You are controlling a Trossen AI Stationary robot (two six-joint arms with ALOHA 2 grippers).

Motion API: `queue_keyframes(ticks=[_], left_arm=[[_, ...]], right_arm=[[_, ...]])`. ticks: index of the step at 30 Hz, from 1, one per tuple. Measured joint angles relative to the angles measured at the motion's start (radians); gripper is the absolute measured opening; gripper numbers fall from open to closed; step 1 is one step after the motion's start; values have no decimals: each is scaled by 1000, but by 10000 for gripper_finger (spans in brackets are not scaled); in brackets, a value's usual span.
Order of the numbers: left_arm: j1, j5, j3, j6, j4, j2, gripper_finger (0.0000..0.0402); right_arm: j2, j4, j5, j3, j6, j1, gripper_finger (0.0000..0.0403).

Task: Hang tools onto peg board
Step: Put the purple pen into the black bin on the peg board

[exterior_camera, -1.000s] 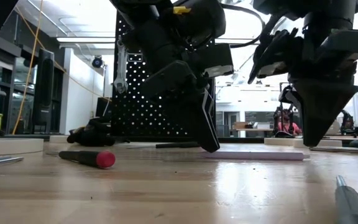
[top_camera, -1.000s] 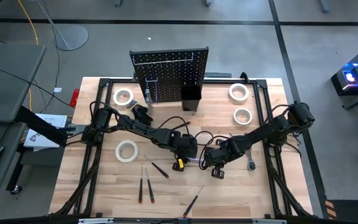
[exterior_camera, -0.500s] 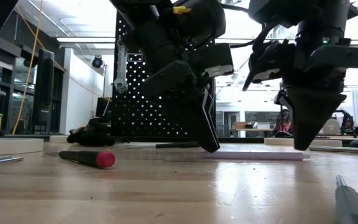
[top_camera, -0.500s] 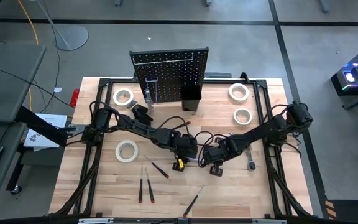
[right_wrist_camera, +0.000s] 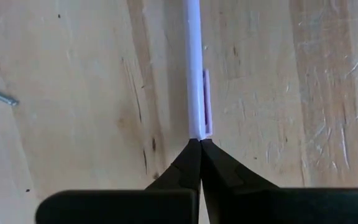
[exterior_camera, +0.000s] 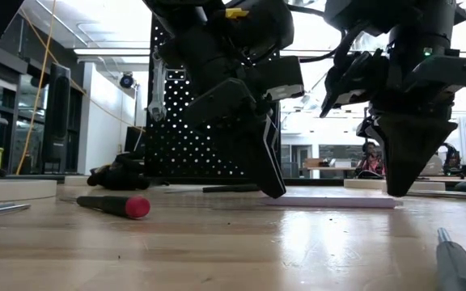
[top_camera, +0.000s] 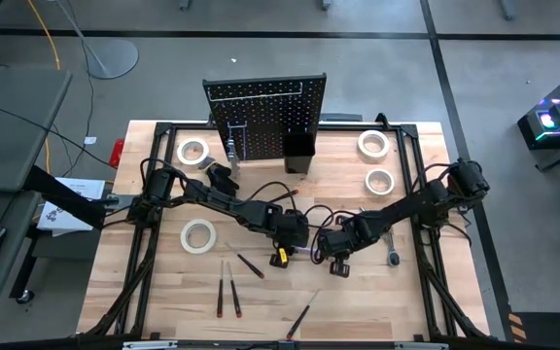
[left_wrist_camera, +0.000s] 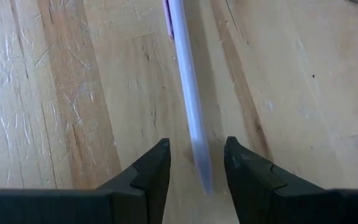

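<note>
Left wrist view: left pincer (left_wrist_camera: 194, 163) half-open astride purple tool (left_wrist_camera: 188, 99), flat mid-counter (top_camera: 163, 282). Right pincer (right_wrist_camera: 199, 151) shut, tip at tool's end. Pickup step; next: close left, lift toward peg board (top_camera: 261, 107).

Robotics lab, concrete floor (top_camera: 513, 58), framed wooden table (top_camera: 416, 282)

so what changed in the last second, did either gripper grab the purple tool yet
Only the right gripper moved: in the low view it shifted sideways along the purple tool, then part way back, and its shut tips are now at the tool's end. Nothing was taken hold of or let go. The left gripper stayed open astride the tool's other end, and the tool, the red-handled screwdriver and the peg board did not move.
</note>
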Motion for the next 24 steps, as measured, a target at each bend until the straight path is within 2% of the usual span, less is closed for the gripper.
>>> queue_keyframes(ticks=[9, 24], left_arm=[[0, 0, 0, 0, 0, 0, 136], [-1, 0, 36, 45, -77, -2, 136]], right_arm=[[61, 36, -36, 3, 26, 0, 0], [64, 37, -29, 2, 33, 0, 0]])
